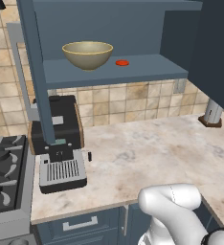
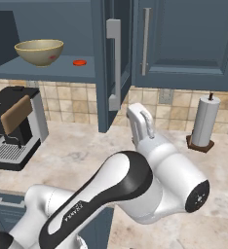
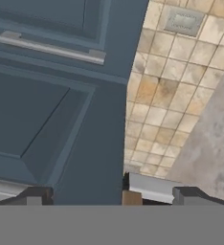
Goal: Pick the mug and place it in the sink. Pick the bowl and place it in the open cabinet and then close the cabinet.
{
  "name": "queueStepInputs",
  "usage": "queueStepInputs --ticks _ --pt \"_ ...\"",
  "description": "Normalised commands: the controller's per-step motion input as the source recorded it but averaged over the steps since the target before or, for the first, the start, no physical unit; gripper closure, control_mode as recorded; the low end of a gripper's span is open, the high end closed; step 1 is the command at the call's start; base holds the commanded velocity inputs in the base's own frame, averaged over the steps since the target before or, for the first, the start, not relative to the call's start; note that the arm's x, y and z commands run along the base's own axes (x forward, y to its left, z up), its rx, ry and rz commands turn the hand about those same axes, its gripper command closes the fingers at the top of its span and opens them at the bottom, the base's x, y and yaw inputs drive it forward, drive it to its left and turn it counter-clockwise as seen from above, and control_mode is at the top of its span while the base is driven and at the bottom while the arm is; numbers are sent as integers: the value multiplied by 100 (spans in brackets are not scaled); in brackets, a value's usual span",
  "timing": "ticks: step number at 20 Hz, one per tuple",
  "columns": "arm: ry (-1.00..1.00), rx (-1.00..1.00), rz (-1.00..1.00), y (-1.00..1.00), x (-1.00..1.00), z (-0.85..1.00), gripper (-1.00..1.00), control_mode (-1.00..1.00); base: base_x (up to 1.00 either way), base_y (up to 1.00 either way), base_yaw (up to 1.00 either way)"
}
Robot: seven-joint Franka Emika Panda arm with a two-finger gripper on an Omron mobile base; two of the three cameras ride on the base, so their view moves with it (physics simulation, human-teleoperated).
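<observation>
Marbled beige counter (image 1: 152,153) runs under the open cabinet (image 1: 114,72) in the left base view, where the bowl (image 1: 87,54) sits upright on the blue shelf beside a small red disc (image 1: 122,62); a coffee machine (image 1: 56,139) stands below. From the right base view, the bowl (image 2: 39,52) rests on that shelf, the cabinet door (image 2: 111,63) standing ajar, a paper towel roll (image 2: 204,121) off right. Hand view: the gripper (image 3: 111,196) spread wide, empty, facing a blue door panel (image 3: 51,105).
</observation>
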Motion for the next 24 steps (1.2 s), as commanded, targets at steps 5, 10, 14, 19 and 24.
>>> queueStepInputs --ticks 5,10,14,19,24 --pt "-5 8 0 0 0 0 -100 -100 0 0 0" --pt "-2 5 0 0 0 0 -100 -100 0 0 0" --pt "0 0 0 1 10 0 -100 -100 0 0 0" --pt "0 0 0 6 14 0 -100 -100 0 0 0" --pt "0 0 0 2 3 0 -100 -100 0 0 0"
